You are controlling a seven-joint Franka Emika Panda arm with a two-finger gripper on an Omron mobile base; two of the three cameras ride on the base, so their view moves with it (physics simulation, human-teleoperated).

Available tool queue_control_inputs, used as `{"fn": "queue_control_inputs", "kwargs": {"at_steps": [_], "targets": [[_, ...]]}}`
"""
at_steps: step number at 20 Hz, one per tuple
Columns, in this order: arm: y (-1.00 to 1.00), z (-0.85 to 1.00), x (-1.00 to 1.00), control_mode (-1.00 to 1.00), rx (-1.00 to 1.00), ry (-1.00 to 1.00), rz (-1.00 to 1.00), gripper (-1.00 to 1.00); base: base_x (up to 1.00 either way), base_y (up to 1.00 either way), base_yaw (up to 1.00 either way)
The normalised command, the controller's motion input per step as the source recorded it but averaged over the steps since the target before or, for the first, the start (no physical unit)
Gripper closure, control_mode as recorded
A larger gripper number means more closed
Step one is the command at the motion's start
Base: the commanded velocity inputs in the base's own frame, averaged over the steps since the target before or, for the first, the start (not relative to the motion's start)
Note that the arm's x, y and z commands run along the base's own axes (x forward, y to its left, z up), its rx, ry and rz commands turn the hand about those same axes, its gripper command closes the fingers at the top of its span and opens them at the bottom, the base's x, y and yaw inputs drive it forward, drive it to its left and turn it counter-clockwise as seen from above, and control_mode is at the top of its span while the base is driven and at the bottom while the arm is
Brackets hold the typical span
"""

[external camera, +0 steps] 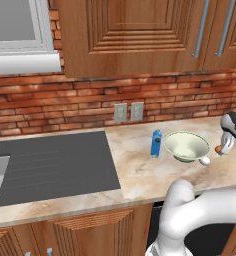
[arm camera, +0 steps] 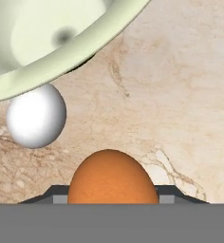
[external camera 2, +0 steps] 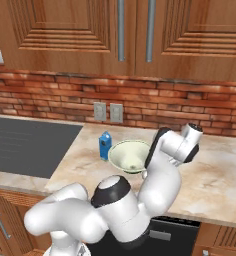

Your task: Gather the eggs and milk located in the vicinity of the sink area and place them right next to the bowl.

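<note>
In the left base view, we see our end effector [external camera: 223, 148] low over the bench [external camera: 140, 172], closed on the orange egg [external camera: 218, 149]. The white egg [external camera: 204, 160] sits on the bench just beside it, touching the bowl [external camera: 186, 146], or nearly so. The bowl comes next, and the milk [external camera: 156, 143] stands past the bowl, on its far side from our end effector. The sink [external camera: 50, 167] is well apart, far beyond the milk. We think the milk and white egg are already in their places, and this egg is the last one. Our end effector sits right at the picture's edge, so part of it is cut off.

In the right base view, our own arm hides the end effector and both eggs. The bowl [external camera 2: 129, 155] and the milk [external camera 2: 105, 145] stay clear to see.

In the hand view, the orange egg [arm camera: 112, 178] sits snug between the fingers. The white egg [arm camera: 36, 116] lies just ahead, tucked under the rim of the bowl [arm camera: 61, 61]. The fingers are in sight on both sides of the egg.
</note>
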Motion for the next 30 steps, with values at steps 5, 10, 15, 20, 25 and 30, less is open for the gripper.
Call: {"fn": "queue_control_inputs", "kwargs": {"at_steps": [5,10,15,20,25,30], "targets": [[0.0,-0.14,0.05,-1.0,0.0,0.0,0.04,1.0,0.0,0.0,0.0],[0.0,-0.1,0.08,-1.0,0.0,0.0,0.03,1.0,0.0,0.0,0.0],[0.0,-0.04,0.08,-1.0,0.0,0.0,0.0,1.0,0.0,0.0,0.0],[0.09,-0.01,0.02,-1.0,0.0,0.0,0.02,1.0,0.0,0.0,0.0],[0.07,-0.04,0.0,-1.0,0.0,0.0,0.03,1.0,0.0,0.0,0.0],[0.01,-0.06,0.0,-1.0,0.0,0.0,0.01,1.0,0.0,0.0,0.0]]}}
